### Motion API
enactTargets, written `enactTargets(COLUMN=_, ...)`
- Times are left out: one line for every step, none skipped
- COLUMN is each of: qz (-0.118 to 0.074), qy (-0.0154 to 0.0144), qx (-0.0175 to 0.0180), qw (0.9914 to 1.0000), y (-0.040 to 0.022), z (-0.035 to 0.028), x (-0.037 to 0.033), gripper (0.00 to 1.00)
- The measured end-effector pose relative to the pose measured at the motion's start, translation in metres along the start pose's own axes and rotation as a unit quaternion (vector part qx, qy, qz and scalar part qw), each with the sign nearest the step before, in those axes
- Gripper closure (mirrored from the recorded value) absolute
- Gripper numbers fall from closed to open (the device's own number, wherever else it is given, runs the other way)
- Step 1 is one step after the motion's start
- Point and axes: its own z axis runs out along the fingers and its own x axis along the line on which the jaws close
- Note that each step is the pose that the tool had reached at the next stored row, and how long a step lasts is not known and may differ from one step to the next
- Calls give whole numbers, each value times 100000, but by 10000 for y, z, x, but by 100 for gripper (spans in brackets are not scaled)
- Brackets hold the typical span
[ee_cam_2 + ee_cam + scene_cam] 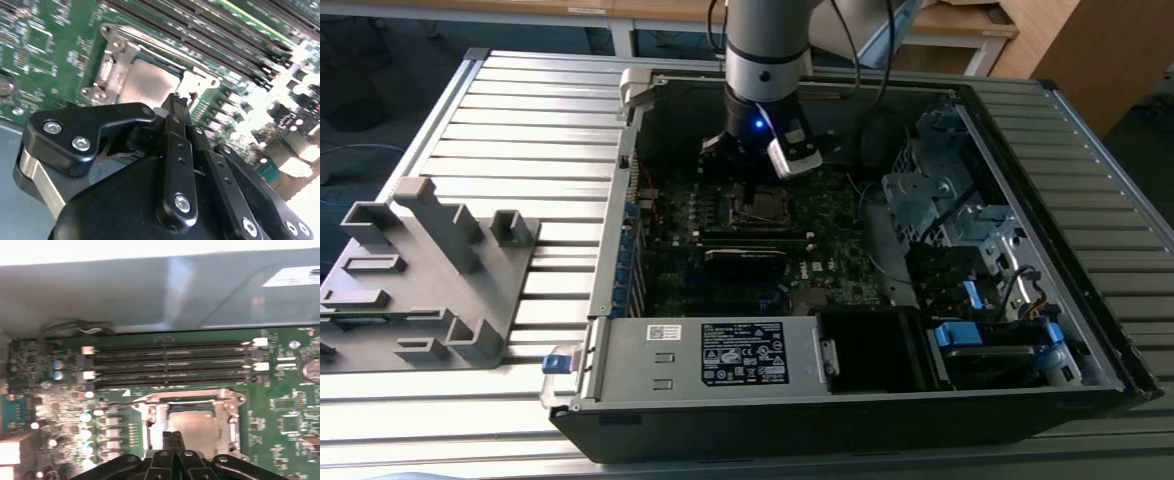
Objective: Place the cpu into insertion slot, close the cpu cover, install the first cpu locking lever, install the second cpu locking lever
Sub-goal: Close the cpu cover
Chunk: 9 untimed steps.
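Grey-brown cpu [199, 424] lies just below the gripper [172, 435].

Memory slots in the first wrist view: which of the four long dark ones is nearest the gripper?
The slot running alongside the cpu cover; the other three lie beyond it, toward the case wall, farther from the gripper.

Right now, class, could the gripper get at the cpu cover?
Probably yes. In the first wrist view the gripper hangs close above the cpu cover, which lies flat around the cpu. Nothing stands between its tips and the frame.
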Motion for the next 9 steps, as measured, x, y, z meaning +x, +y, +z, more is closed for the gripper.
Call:
enactTargets(qz=-8, qy=-2, qx=-1, qw=100000, y=2, z=1, x=-35, gripper=90)
enactTargets(qz=-1, qy=-3, qx=-2, qw=100000, y=4, z=2, x=-66, gripper=90)
enactTargets(qz=2, qy=-2, qx=-2, qw=100000, y=6, z=2, x=-96, gripper=90)
enactTargets(qz=-4, qy=-3, qx=0, qw=100000, y=8, z=3, x=-124, gripper=90)
enactTargets(qz=-6, qy=-2, qx=-4, qw=100000, y=10, z=3, x=-148, gripper=90)
enactTargets(qz=-4, qy=-3, qx=1, qw=100000, y=11, z=3, x=-168, gripper=90)
enactTargets(qz=-5, qy=-2, qx=1, qw=100000, y=11, z=3, x=-176, gripper=90)
enactTargets(qz=-1, qy=-1, qx=1, qw=100000, y=11, z=3, x=-175, gripper=90)
enactTargets(qz=0, qy=-3, qx=1, qw=100000, y=11, z=1, x=-176, gripper=90)
